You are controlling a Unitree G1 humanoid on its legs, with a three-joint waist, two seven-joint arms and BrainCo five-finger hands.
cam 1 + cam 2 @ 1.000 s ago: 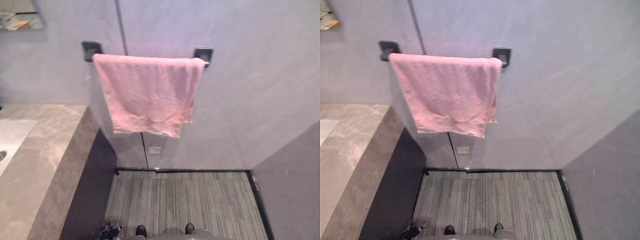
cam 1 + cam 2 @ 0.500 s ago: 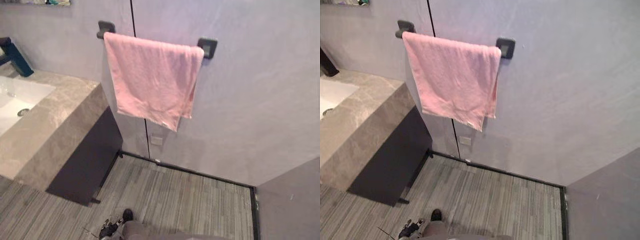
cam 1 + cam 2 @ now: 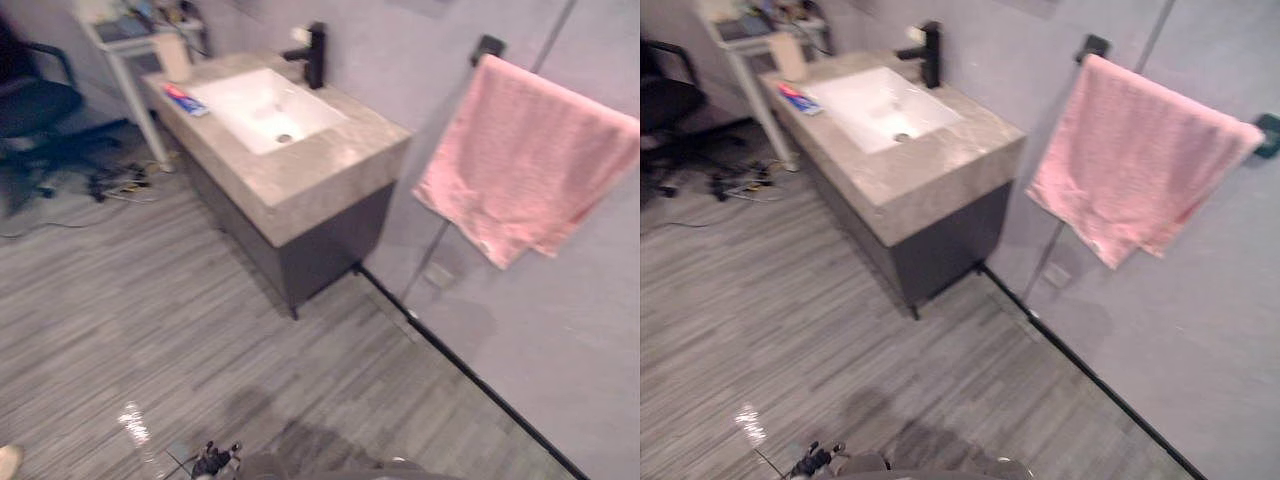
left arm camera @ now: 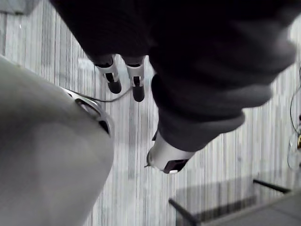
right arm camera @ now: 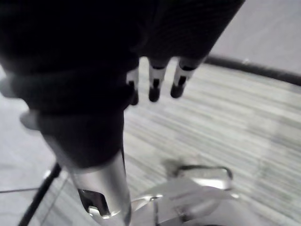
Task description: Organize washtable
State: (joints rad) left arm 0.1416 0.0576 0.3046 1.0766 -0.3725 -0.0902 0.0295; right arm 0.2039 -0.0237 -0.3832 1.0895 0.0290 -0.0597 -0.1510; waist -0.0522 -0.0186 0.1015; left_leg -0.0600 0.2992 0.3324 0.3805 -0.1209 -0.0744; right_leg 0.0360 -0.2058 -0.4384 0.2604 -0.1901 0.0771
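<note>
The left hand [image 4: 137, 81] and right hand [image 5: 154, 82] hang empty, fingers loosely straight, over the floor [image 3: 150, 300], apparently because the counter [image 3: 300, 190], with a tube [image 3: 185, 99] beside its sink [image 3: 262, 105], is out of reach.

Left hand [image 4: 178, 70] and right hand [image 5: 117, 47] wear dark, apparently ribbed covers over silver fingers [image 5: 155, 74] with dark tips
</note>
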